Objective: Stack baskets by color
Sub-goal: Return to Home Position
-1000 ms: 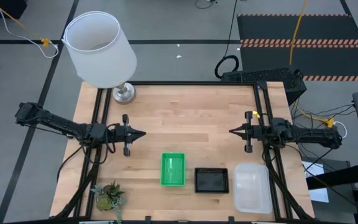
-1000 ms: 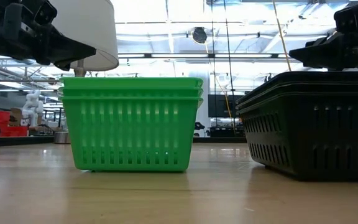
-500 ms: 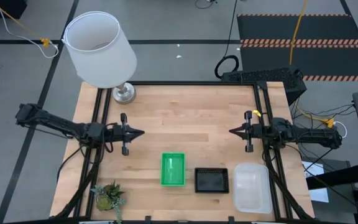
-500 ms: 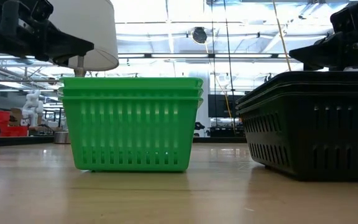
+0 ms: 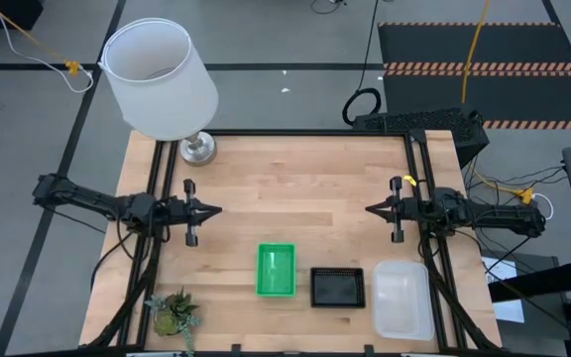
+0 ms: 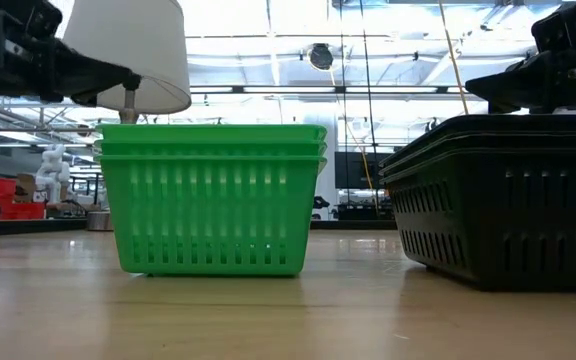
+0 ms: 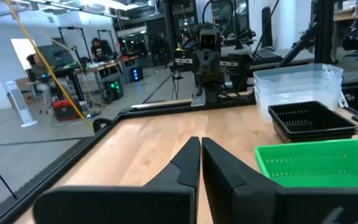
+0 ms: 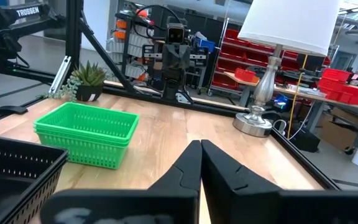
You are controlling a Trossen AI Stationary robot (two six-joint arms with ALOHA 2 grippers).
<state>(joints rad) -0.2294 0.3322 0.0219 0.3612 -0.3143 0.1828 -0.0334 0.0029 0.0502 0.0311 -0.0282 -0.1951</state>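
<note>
Jaws pressed shut and empty on both arms. From above, the left gripper (image 5: 210, 210) and right gripper (image 5: 371, 209) face each other, well apart, over the table (image 5: 295, 178). Along its front edge sit the green stack (image 5: 276, 270), black stack (image 5: 337, 287) and clear stack (image 5: 401, 299). At table height, the green stack stands apart from the black stack. In each wrist view, the arm's own fingers (image 7: 188, 163) meet at the tips.

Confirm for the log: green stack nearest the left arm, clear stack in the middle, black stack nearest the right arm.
Wrong in one respect: the high view shows the stack of black slotted plastic baskets in the middle and the stack of clear plastic baskets nearest the right arm. The stack of bright green slotted plastic baskets is nearest the left arm, as stated.
</note>
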